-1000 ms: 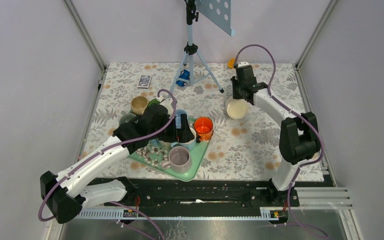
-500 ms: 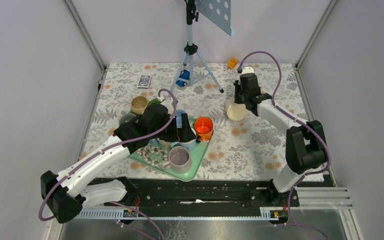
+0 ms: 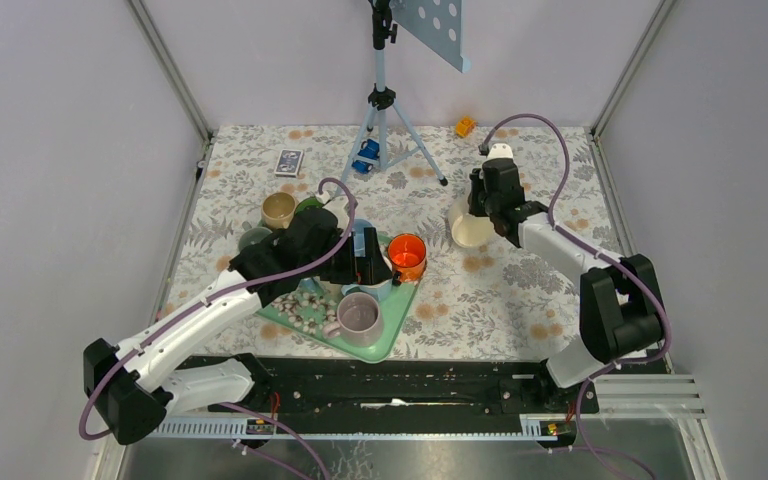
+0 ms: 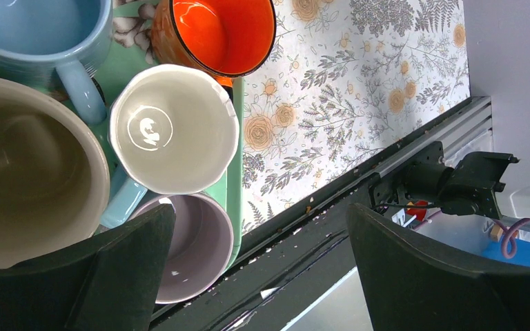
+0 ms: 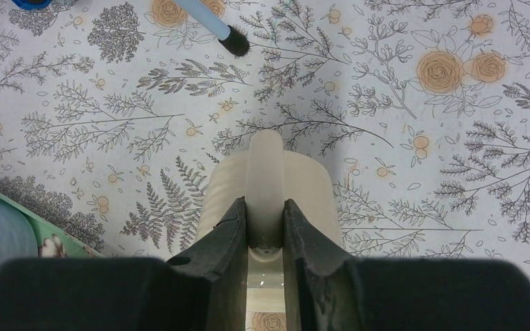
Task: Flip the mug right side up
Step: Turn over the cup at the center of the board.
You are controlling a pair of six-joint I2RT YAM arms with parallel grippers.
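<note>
I see the floral worktop (image 3: pixel 520 290) carrying a green tray (image 3: pixel 396 330) of cups (image 3: pixel 360 317). Right of the tray, well apart, sits the cream mug (image 3: pixel 472 230), its handle pinched by my right tool (image 5: pixel 265 207). My left tool (image 4: pixel 260 214) hangs spread over the tray.

Robot lab cell: panel walls (image 3: pixel 60 150), tripod (image 3: pixel 381 98).

**Floral table, crowded on its left half**

The flower-print table (image 3: pixel 520 290) carries a green tray (image 3: pixel 397 325) at 8 o'clock and a tan cup (image 3: pixel 278 210) at 9. A dark box (image 3: pixel 289 161) lies at 10 and a blue object (image 3: pixel 365 155) at 11. A tripod (image 3: pixel 381 100) stands at 12, with an orange block (image 3: pixel 464 126) at 1. The cream mug (image 3: pixel 472 230) tilts at 3; whether it touches the table cannot be told.
</note>
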